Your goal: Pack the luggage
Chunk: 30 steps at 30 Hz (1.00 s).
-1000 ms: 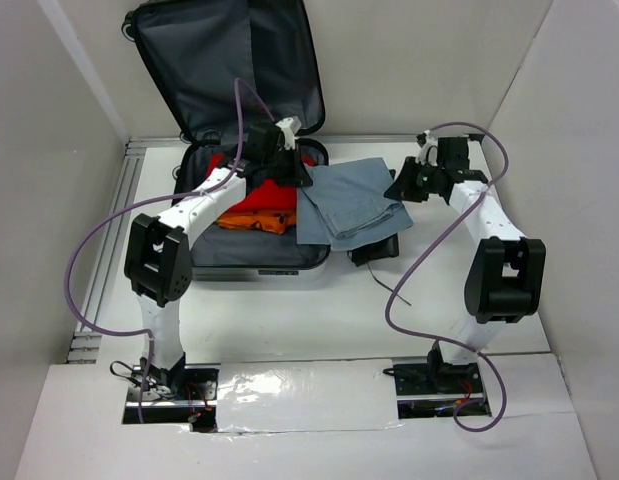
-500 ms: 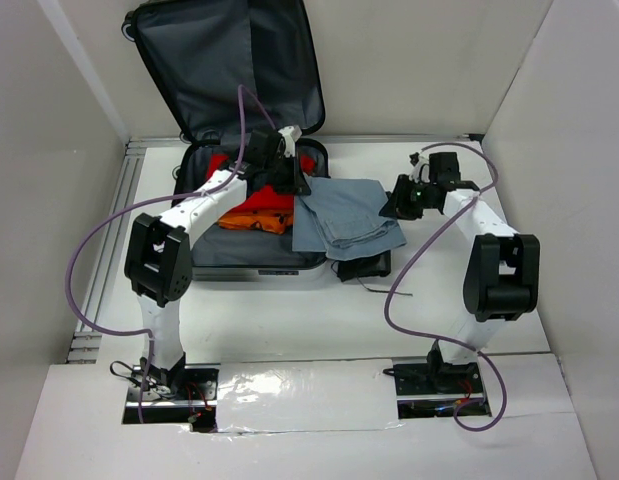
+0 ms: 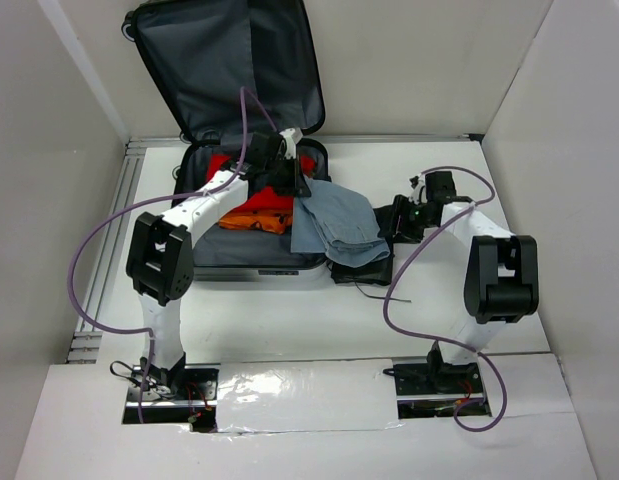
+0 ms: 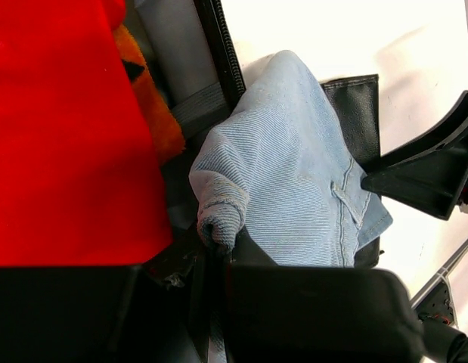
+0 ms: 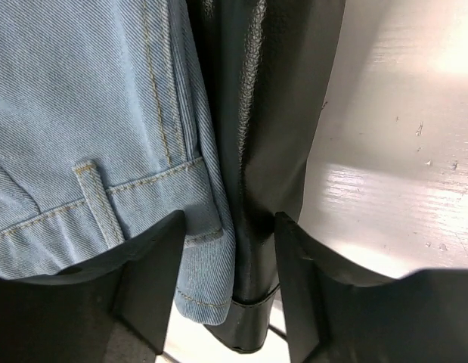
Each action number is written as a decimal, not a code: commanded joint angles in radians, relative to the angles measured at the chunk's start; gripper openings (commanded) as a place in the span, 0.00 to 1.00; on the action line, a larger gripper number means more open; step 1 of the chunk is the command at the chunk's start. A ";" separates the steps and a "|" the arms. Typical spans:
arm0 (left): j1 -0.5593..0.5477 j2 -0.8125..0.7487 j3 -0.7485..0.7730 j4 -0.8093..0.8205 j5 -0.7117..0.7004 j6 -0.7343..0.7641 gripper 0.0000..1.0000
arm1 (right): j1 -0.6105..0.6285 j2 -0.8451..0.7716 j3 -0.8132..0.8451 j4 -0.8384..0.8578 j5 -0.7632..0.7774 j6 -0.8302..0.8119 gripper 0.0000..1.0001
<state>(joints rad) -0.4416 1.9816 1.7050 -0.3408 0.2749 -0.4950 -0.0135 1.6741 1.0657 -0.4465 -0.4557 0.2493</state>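
Luggage: the luggage (image 3: 259, 262) lies open at the far left-centre of the table (image 3: 319, 320), its lid (image 3: 229, 60) standing up against the back wall, with dark grey lining showing inside.
Contents: 1 red garment (image 3: 264, 195) lies folded in the lower half, on top of 1 orange garment (image 3: 251, 220) whose edge shows at the front.
Jeans: light blue jeans (image 3: 339, 225) hang over the luggage's right rim, partly in the case and mostly out on the table side.
Black item: a flat black item (image 3: 369, 270) with a leather-like grain lies on the table just right of the luggage, under the outer part of the jeans.
Left gripper: the left gripper (image 3: 289, 175) sits over the right rim of the luggage. In the left wrist view its jaws (image 4: 215, 253) are pinched closed on a rolled fold of the jeans (image 4: 294, 174), beside the red garment (image 4: 60, 128).
Right gripper: the right gripper (image 3: 394, 222) is low at the right edge of the jeans. In the right wrist view its jaws (image 5: 230, 249) stand apart, holding nothing, with the waistband edge of the jeans (image 5: 90, 98) and the black item (image 5: 264, 113) between the 2 fingers (image 5: 154, 265).
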 commanded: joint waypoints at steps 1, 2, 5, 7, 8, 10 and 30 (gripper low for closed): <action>0.011 0.010 0.001 0.011 -0.014 0.039 0.00 | 0.014 -0.054 -0.015 -0.006 0.002 0.014 0.56; 0.011 0.019 0.001 0.011 -0.014 0.039 0.00 | 0.014 -0.063 -0.015 -0.015 0.002 0.015 0.56; 0.001 0.019 0.001 0.011 -0.014 0.048 0.00 | 0.023 -0.102 0.023 -0.063 0.058 0.015 0.59; 0.001 0.019 0.001 0.011 -0.014 0.049 0.00 | 0.023 -0.132 0.068 -0.109 0.107 0.015 0.63; 0.001 0.019 0.001 0.011 -0.014 0.058 0.00 | 0.023 -0.149 0.085 -0.121 0.107 0.015 0.64; 0.001 0.019 0.001 0.011 -0.014 0.058 0.00 | 0.023 -0.194 0.117 -0.139 0.118 0.015 0.70; 0.001 0.028 0.001 0.011 -0.032 0.067 0.00 | 0.052 -0.068 -0.056 0.071 -0.052 0.102 0.67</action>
<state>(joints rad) -0.4431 1.9942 1.7050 -0.3405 0.2733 -0.4694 0.0246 1.5867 1.0195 -0.4694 -0.4793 0.3367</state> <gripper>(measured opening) 0.163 0.675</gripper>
